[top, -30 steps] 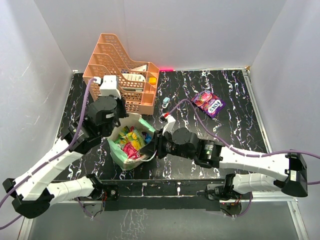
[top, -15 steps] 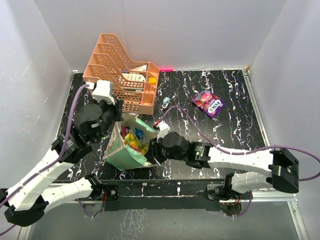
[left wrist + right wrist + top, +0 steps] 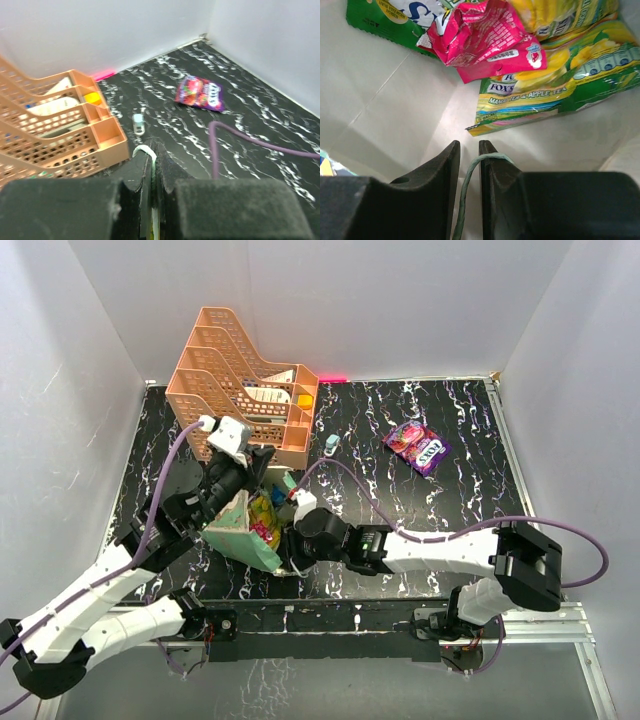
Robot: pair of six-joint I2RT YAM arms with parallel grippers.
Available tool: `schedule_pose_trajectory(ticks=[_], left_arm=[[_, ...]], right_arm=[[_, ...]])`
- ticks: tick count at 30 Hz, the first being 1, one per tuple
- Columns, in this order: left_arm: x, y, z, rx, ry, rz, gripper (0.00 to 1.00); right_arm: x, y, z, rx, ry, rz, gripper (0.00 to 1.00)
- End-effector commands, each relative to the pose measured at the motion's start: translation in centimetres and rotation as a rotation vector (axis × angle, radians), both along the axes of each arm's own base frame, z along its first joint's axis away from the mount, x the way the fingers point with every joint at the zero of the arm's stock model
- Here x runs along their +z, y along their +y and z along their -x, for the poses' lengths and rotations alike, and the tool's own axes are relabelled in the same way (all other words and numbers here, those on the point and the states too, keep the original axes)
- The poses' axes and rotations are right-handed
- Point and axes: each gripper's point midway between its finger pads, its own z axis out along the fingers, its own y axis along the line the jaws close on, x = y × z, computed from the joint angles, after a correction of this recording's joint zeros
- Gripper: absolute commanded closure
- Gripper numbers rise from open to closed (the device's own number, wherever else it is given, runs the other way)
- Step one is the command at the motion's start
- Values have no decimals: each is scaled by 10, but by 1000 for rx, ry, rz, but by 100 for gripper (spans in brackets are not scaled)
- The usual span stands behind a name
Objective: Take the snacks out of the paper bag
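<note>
The mint-green paper bag (image 3: pixel 238 539) is tipped with its mouth up and to the right. Bright snacks (image 3: pixel 262 520) show inside it. My left gripper (image 3: pixel 250 488) is shut on a string handle of the bag. My right gripper (image 3: pixel 289 546) is at the bag's mouth and looks into the cream inside (image 3: pixel 395 105). Its jaws (image 3: pixel 469 146) stand nearly together with the green string handle (image 3: pixel 470 175) between them, looped over one fingertip. Ahead of it lie a pink packet (image 3: pixel 485 35) and a yellow-green packet (image 3: pixel 535 92). A purple and pink packet (image 3: pixel 418 445) lies on the table at the far right; it also shows in the left wrist view (image 3: pixel 200 95).
The orange lattice rack (image 3: pixel 245 390) stands just behind the bag at the back left, also in the left wrist view (image 3: pixel 50 125). A small pale blue-white object (image 3: pixel 331 444) lies beside it (image 3: pixel 138 124). A purple cable (image 3: pixel 240 140) crosses the black marbled table. White walls close in three sides.
The left gripper has swung right and pulled the bag over, tilting it. The right arm has moved down and its gripper now sits at the bag's mouth.
</note>
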Motion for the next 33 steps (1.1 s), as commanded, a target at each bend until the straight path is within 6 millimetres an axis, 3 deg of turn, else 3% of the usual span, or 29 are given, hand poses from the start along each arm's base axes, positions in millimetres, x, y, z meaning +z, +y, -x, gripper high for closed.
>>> schedule_pose_trajectory(ticks=[1, 8, 14, 17, 19, 23, 27, 29, 33], left_arm=[[32, -24, 33, -224, -79, 160, 100], [-1, -14, 53, -241, 72, 182, 100], [-9, -1, 61, -209, 123, 226, 100], [-9, 1, 61, -196, 134, 237, 100], [-9, 4, 59, -176, 141, 236, 100], [-6, 13, 55, -120, 147, 232, 100], [-6, 22, 48, -52, 159, 218, 100], [-6, 24, 47, -36, 166, 217, 100], [-2, 29, 47, -15, 165, 224, 100]], right_arm=[[36, 19, 3, 3, -11, -109, 75], [28, -37, 8, -129, 44, -82, 65], [16, -95, 13, -200, 24, 0, 48], [31, -118, 4, -202, -102, 54, 35], [51, -129, -7, -177, -245, 83, 29], [106, -125, -20, -45, -550, 81, 26], [141, -88, -4, 309, -928, 12, 28], [134, -75, 12, 581, -1159, 42, 29], [132, -60, 3, 735, -1424, 144, 25]])
